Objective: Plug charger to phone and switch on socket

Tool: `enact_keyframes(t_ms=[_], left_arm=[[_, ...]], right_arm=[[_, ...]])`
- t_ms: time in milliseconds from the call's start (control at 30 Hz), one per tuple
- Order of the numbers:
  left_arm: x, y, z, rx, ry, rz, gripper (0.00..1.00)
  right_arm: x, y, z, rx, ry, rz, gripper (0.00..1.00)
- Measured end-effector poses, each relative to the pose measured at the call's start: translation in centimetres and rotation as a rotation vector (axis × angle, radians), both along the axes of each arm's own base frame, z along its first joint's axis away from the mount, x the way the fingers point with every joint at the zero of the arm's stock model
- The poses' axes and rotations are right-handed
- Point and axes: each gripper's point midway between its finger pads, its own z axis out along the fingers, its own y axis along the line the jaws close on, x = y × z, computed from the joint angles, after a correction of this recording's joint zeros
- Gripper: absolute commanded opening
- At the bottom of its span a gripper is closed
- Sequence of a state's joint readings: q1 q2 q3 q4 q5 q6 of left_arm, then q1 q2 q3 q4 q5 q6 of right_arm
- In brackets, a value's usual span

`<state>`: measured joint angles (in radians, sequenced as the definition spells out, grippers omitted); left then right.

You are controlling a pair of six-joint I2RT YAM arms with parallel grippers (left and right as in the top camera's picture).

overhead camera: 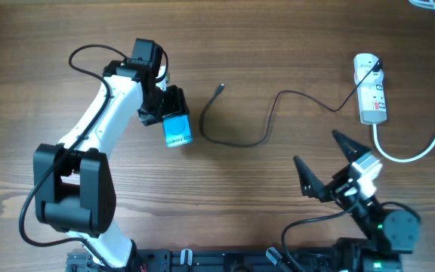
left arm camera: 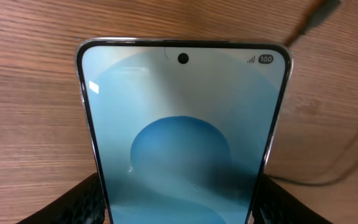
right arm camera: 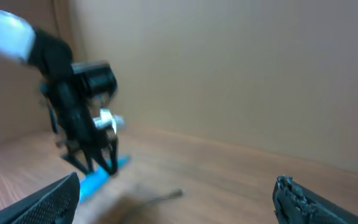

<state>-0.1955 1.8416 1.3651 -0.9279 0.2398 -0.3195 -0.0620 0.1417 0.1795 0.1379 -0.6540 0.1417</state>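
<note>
Left gripper (overhead camera: pixel 170 119) clasping phone (overhead camera: pixel 177 134), charger (overhead camera: pixel 236 140) nearby

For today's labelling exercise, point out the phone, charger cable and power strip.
phone (overhead camera: pixel 177 134): overhead view, lit blue screen.
charger cable (overhead camera: pixel 220 89): overhead view, free connector end.
power strip (overhead camera: pixel 371 97): overhead view, middle of white body.

One wooden table (overhead camera: pixel 278 219) has one phone (overhead camera: pixel 177 131), one thin black charger (overhead camera: pixel 236 140) just right of the phone, one white socket (overhead camera: pixel 371 89) and one thick white cord (overhead camera: pixel 421 151) far right of the phone, and two robot arms, the left arm (overhead camera: pixel 100 109) at the phone and the right arm (overhead camera: pixel 391 225) well apart from it.
</note>
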Motion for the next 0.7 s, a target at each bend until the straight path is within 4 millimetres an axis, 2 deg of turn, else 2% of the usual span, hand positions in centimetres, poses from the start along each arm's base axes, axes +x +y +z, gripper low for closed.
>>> enact_keyframes(t_ms=[67, 100, 167, 200, 233, 267, 300, 333, 367, 400, 467, 533, 633, 700], left_arm=[[0.3, -1.6, 0.5, -0.093, -0.010, -0.015, 0.63], [0.4, -2.0, 0.8, -0.120, -0.014, -0.018, 0.63], [0.6, -2.9, 1.2, -0.175, -0.017, -0.015, 0.64], [0.6, -3.3, 1.4, -0.202, -0.012, -0.011, 0.63], [0.5, -3.6, 1.5, -0.218, -0.005, -0.008, 0.64], [0.4, -3.8, 1.7, -0.237, -0.003, -0.009, 0.63], [0.4, -4.1, 1.8, -0.256, 0.001, -0.012, 0.64], [0.3, -4.3, 1.9, -0.270, 0.006, -0.013, 0.64], [0.2, -4.6, 2.1, -0.286, 0.009, -0.016, 0.64], [0.1, -4.7, 2.1, -0.295, 0.012, -0.017, 0.64], [0.0, -5.0, 2.3, -0.313, 0.017, -0.018, 0.64], [0.0, -5.1, 2.4, -0.319, 0.019, -0.020, 0.64], [-0.1, -5.4, 2.6, -0.339, 0.023, -0.024, 0.64], [-0.2, -5.5, 2.6, -0.349, 0.027, -0.026, 0.64]], right_arm=[[0.4, 0.5, 4.9, 0.001, 0.043, 0.036, 1.00], [0.8, 0.8, 6.1, 0.003, 0.097, 0.064, 1.00], [2.2, 1.7, 7.5, 0.009, 0.316, 0.140, 1.00], [3.8, 2.0, 8.4, 0.018, 0.453, 0.176, 1.00], [4.4, 2.0, 8.0, 0.033, 0.576, 0.188, 1.00], [6.0, 2.2, 8.8, 0.053, 0.662, 0.210, 1.00], [8.0, 2.4, 9.2, 0.089, 0.739, 0.239, 0.91], [8.9, 2.7, 8.6, 0.121, 0.804, 0.269, 0.80], [9.6, 3.2, 7.1, 0.170, 0.902, 0.325, 0.72], [9.9, 3.6, 6.0, 0.199, 0.967, 0.354, 0.72], [9.9, 4.7, 3.1, 0.227, 1.122, 0.394, 0.74], [9.6, 6.8, -0.2, 0.169, 1.246, 0.406, 0.81], [8.6, 10.3, -3.2, 0.016, 1.305, 0.415, 0.86], [8.5, 12.0, -4.8, -0.048, 1.329, 0.396, 0.87]])
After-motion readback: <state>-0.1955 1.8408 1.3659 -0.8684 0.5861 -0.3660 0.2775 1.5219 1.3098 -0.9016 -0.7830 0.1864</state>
